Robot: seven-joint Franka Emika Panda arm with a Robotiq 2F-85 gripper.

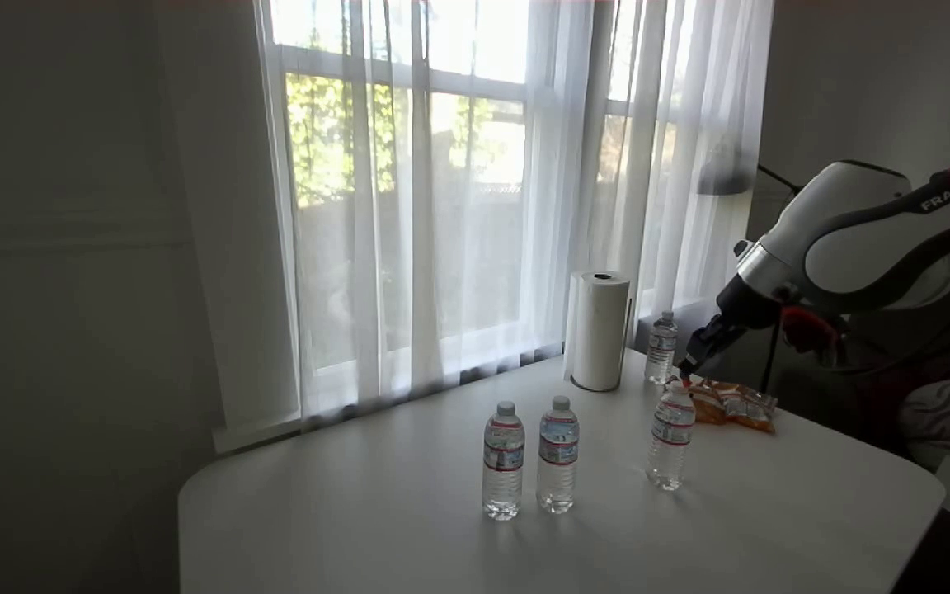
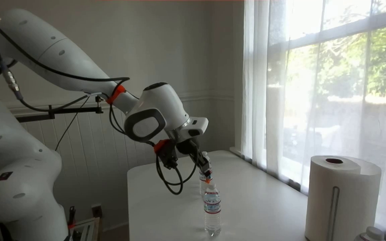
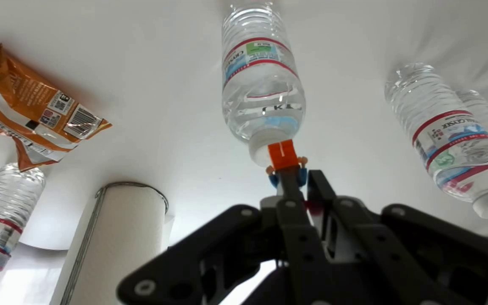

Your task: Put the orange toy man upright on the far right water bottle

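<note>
Gripper (image 3: 302, 182) is holding the orange toy man (image 3: 283, 154), fingers (image 3: 320, 190) set narrow. In both exterior views it is leaning at a slant above a Crystal Geyser water bottle (image 3: 261, 84), my landmark. The toy's orange legs are pointing toward the landmark bottle's white cap (image 3: 258, 148); blue arms are showing beside a finger. Legs are ending right at the cap; touching or just apart, cannot tell.

Landmark bottle is standing upright on the white counter (image 1: 359, 528). Orange snack packaging (image 1: 710, 404) is lying near it, behind and to its right in an exterior view. Paper towel roll (image 1: 599, 330) is standing farther behind it, to its left, with a lone water bottle (image 1: 661, 351) just beside the roll. Left of the landmark bottle, nearer that camera, two more water bottles (image 1: 504, 462) are standing side by side. White Franka arm (image 1: 846, 239) is leaning over from the landmark bottle's right. Sheer curtains (image 1: 425, 289) are hanging far behind it.
</note>
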